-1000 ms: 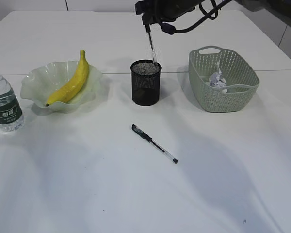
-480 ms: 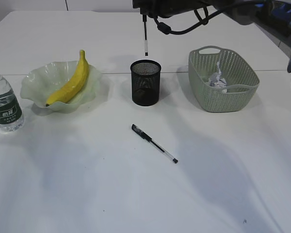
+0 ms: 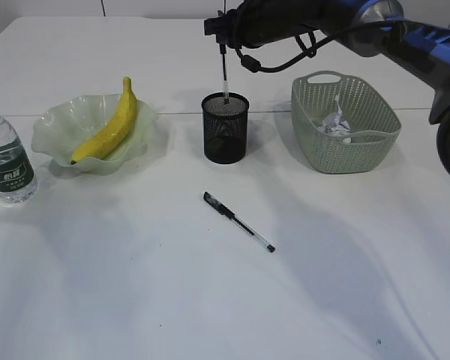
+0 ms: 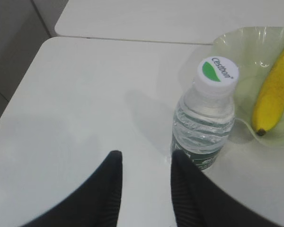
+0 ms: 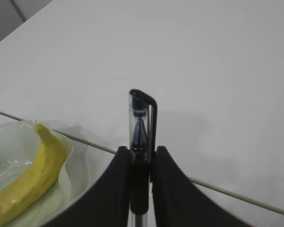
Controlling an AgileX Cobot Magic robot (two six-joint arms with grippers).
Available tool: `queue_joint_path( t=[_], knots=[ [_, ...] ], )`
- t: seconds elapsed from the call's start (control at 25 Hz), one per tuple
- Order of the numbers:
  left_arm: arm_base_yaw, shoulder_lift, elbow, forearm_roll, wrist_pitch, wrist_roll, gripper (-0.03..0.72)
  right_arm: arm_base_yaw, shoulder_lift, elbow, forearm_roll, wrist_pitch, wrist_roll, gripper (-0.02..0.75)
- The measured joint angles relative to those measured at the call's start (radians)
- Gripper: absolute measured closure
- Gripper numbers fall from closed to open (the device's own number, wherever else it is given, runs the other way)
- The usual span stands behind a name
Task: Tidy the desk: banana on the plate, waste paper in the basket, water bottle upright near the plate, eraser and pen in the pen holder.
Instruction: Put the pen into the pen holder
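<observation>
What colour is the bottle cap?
The cap is white with a green patch; left wrist view shows it best.

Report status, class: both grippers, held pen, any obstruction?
Right gripper shut on clear capped pen, vertical over black mesh holder. Left gripper open, empty. Nothing blocking.

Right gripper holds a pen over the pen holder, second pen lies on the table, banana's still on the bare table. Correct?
Not the banana: the exterior view shows it lying in the plate. The right gripper does hold a pen over the pen holder, and the second pen lies on the table.
</observation>
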Motion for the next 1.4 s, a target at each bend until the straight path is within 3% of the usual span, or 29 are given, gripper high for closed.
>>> queue_joint_path(
  t=[1.4],
  knots=[
    [0.000,0.000,0.000,0.002,0.000,0.000,0.452,0.000,0.029,0.000,-0.048,0.109,0.000,0.642]
  ],
)
